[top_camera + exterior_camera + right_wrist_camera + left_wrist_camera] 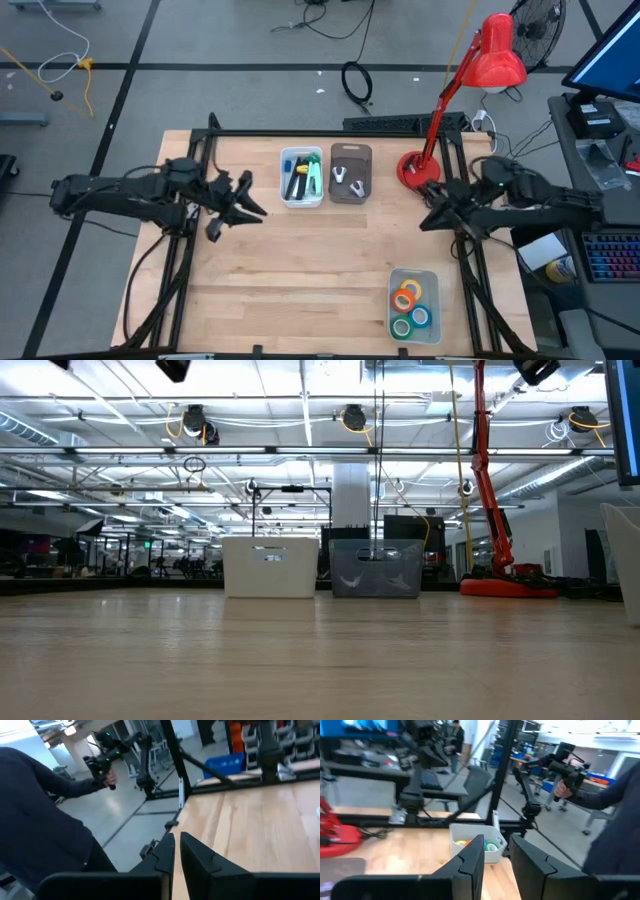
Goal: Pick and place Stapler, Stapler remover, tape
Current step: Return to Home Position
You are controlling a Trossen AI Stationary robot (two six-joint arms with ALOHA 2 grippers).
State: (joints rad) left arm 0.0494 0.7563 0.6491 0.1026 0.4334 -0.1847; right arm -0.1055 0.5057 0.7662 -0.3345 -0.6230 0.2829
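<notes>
The four tape rolls point(410, 305) are seen lying in the gray bin point(414, 272) by the worktop's point(300, 290) right edge. The left gripper point(497, 847) is held over the left side, jaws parted and empty. The right gripper point(177, 842) is held at the right edge, jaws clenched on nothing.

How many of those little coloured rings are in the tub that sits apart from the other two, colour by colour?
Orange tape roll: 1
Yellow tape roll: 1
Green tape roll: 1
Blue tape roll: 1
Total: 4, all lying in the gray bin.
</notes>
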